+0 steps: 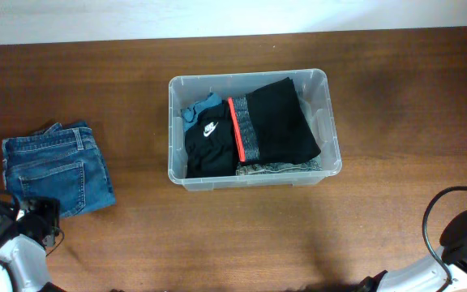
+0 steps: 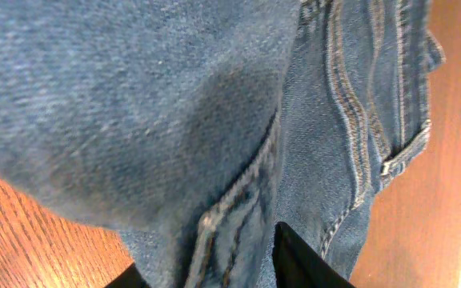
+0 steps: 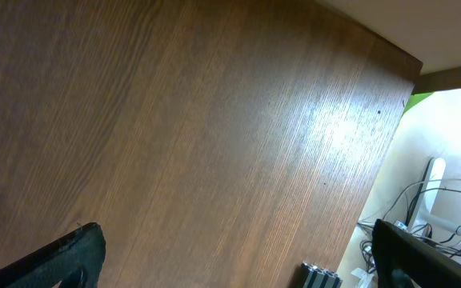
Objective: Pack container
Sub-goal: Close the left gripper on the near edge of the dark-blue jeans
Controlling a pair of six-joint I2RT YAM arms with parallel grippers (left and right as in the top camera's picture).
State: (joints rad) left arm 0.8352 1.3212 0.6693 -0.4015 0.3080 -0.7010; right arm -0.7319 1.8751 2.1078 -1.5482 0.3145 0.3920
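Note:
The clear plastic container point(image 1: 254, 180) stands at the table's middle. It holds a black garment with a white logo point(image 1: 209, 146), a black garment with a red stripe point(image 1: 278, 122) and a bit of blue cloth point(image 1: 197, 109). Folded blue jeans point(image 1: 55, 166) lie on the table at the far left. My left gripper point(image 1: 35, 212) is at their near edge. In the left wrist view the denim point(image 2: 174, 104) fills the frame and the two fingers point(image 2: 214, 268) are opening. My right gripper point(image 3: 234, 240) is wide open and empty over bare wood.
The right arm point(image 1: 464, 235) with its cable sits at the table's near right corner. The table's right edge, a black rail point(image 3: 318, 276) and loose cables point(image 3: 438, 216) show in the right wrist view.

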